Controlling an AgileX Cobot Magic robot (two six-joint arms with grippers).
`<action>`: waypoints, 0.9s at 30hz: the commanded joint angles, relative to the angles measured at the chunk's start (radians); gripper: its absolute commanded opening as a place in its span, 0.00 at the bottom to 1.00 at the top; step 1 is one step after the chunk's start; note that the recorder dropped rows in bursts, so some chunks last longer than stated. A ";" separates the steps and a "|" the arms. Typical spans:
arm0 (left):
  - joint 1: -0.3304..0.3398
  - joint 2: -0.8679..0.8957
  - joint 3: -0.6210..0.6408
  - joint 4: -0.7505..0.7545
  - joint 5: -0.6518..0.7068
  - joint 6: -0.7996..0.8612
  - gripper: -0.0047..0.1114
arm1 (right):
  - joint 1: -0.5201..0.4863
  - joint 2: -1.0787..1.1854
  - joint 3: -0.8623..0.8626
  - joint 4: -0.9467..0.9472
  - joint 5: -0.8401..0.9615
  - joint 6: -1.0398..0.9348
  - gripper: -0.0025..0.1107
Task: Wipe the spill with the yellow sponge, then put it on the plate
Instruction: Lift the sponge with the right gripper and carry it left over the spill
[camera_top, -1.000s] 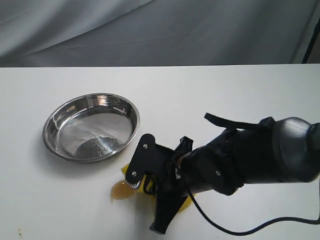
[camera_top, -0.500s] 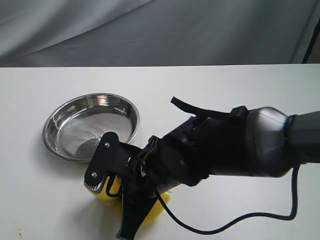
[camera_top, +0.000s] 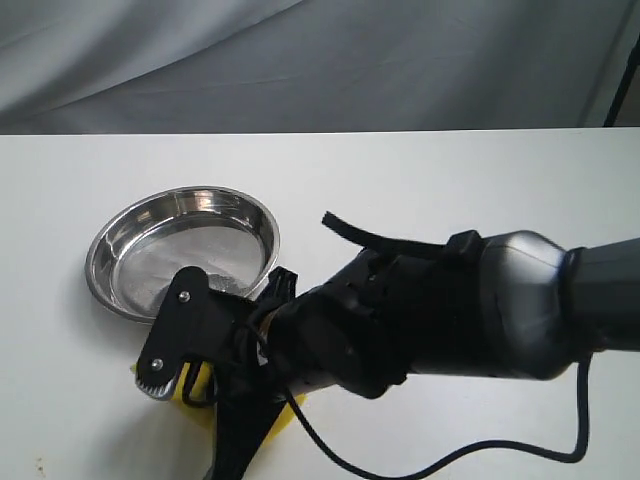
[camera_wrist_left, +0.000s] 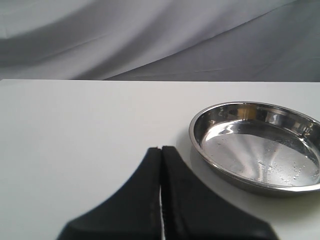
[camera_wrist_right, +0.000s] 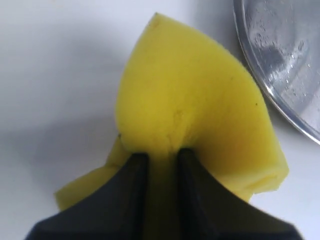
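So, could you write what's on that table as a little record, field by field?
table: white
plate: round shiny steel dish, only small droplets inside
yellow sponge: just beside the plate, pinched and squashed
right jaws: shut on the yellow sponge
left jaws: shut together, holding nothing
spill: not visible in any view

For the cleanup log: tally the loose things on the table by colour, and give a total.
Yellow: 1, the yellow sponge
Silver: 1, the plate
Amber: 0, the spill does not show in any view
Total: 2
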 joint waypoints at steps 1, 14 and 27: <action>0.002 -0.002 -0.006 0.002 -0.008 -0.009 0.04 | 0.038 0.041 -0.007 -0.002 -0.060 -0.011 0.02; 0.002 -0.002 -0.006 0.002 -0.008 -0.009 0.04 | 0.005 0.162 -0.007 0.063 -0.007 0.011 0.02; 0.002 -0.002 -0.006 0.002 -0.008 -0.009 0.04 | -0.280 0.162 -0.007 -0.013 0.248 0.015 0.02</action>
